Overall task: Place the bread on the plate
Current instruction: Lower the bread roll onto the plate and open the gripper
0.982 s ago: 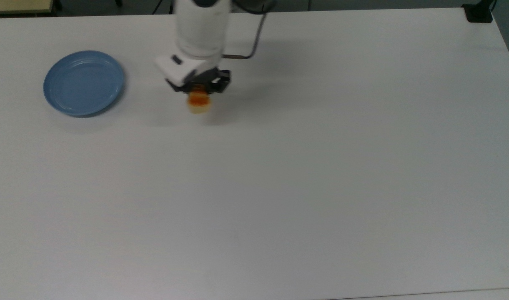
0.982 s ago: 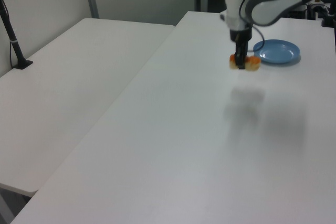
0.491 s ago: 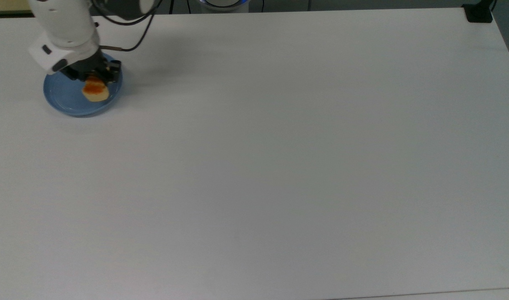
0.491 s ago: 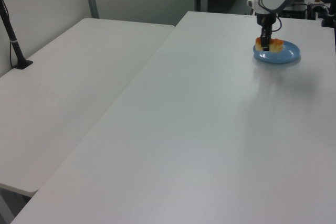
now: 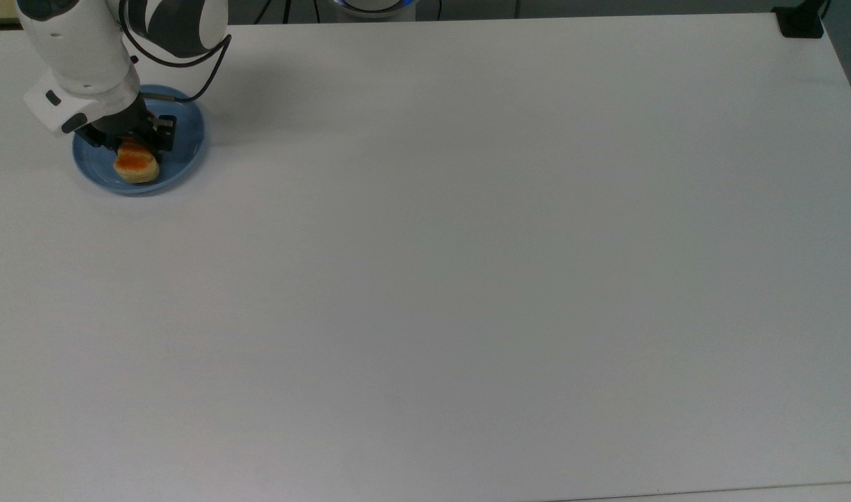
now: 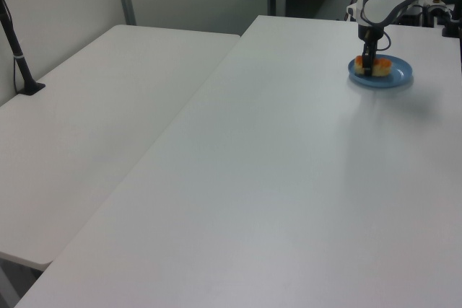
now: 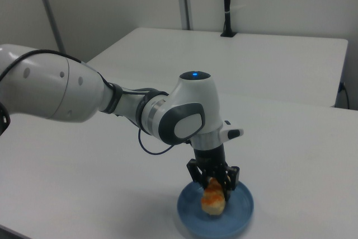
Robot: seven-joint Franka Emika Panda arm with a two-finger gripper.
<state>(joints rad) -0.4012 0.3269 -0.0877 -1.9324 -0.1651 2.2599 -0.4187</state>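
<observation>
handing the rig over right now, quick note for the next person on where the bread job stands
Gripper: down over the plate, fingers around the bread; opening to release it.
Bread: inside the plate's rim, low over or resting on it; contact is unclear.
Done: the bread has been brought to the plate.
Left: confirm the bread rests on the plate, finish opening the gripper, lift clear.

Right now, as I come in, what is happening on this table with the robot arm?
The Franka arm is putting a small bread loaf onto a round light-blue plate near one corner of the white table. Its end effector is down over the plate and opening around the bread, which sits low within the plate's rim. In the right view the loaf seems to touch the plate or nearly so. It is being released now.
</observation>
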